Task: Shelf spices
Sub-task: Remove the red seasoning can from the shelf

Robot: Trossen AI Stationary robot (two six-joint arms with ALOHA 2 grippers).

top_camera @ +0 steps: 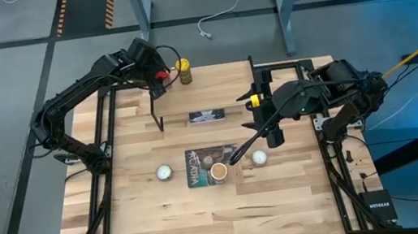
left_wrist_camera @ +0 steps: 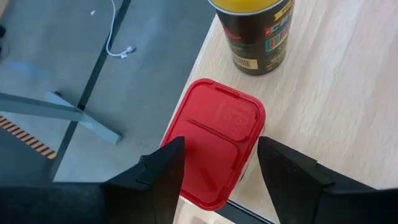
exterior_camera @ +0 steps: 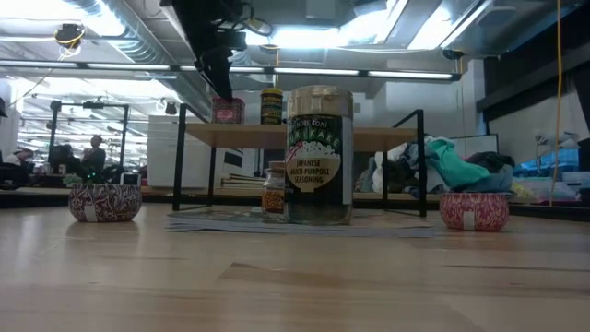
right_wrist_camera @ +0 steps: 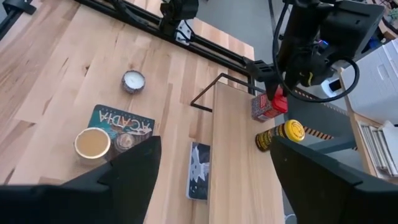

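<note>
The shelf (top_camera: 214,92) stands at the table's far side. A dark yellow-lidded jar (top_camera: 183,71) stands on its far left end. Beside that jar, my left gripper (top_camera: 161,76) is part open around the red square tin (left_wrist_camera: 214,149) at the shelf's far left corner. The wide tan jar (top_camera: 218,171) and the tiny brownish jar (exterior_camera: 274,189) stand on a flat dark book at mid-table. My right gripper (right_wrist_camera: 214,149) hangs open high above the table, beyond the book and to its right, with nothing between its fingers. My left gripper has the red tin between its open fingers, not yet gripped. The fingers (left_wrist_camera: 283,171) slant down from above and from the table's left. The tin stays upright, lid up. Its base (exterior_camera: 228,120) is level with the shelf board; whether it rests there I cannot tell.
The book (top_camera: 198,168) lies flat at mid-table. A small round patterned pot stands on either side of it (exterior_camera: 104,201) (exterior_camera: 473,210). A dark flat card (top_camera: 206,116) lies on the table just in front of the shelf's near edge. Black rails (top_camera: 107,148) run along the table's left and right sides.
</note>
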